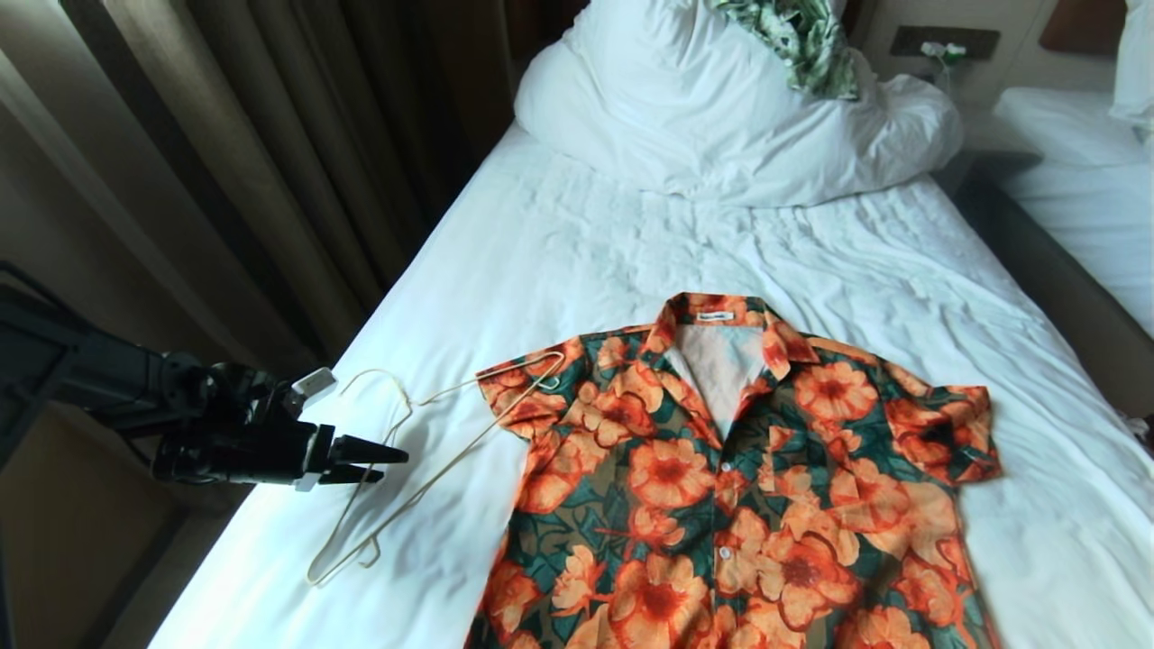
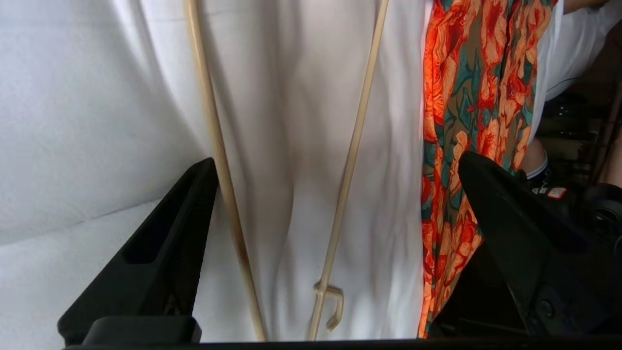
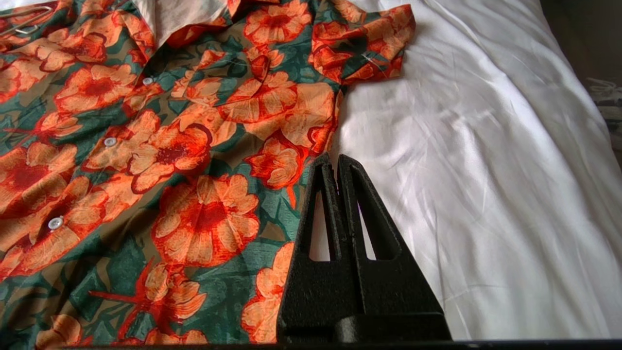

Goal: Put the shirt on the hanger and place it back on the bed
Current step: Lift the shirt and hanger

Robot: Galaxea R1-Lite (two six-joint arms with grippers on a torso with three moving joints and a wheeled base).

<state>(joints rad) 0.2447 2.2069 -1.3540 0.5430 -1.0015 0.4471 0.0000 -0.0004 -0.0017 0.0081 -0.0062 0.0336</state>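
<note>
**A:** Head view first. What do you count?

**B:** I see one shirt, laid flat and face up on the bed, its hem cut off by the frame. One hanger lies on the sheet beside it, one end resting over the near sleeve. One pillow sits at the head of the bed with a green leafy cloth on top, partly out of frame. My left gripper hovers at the bed's edge next to the hanger, holding nothing.

**A:** Left wrist?

**B:** The fingers stand wide apart. Two hanger rods run between them against the sheet; I can't tell whether either finger touches a rod. A strip of shirt shows by the other finger.

**A:** Right wrist?

**B:** The right gripper is pressed together, empty, above the shirt where it meets the sheet. Three buttons are visible; a tip of the hanger shows at the corner.
</note>
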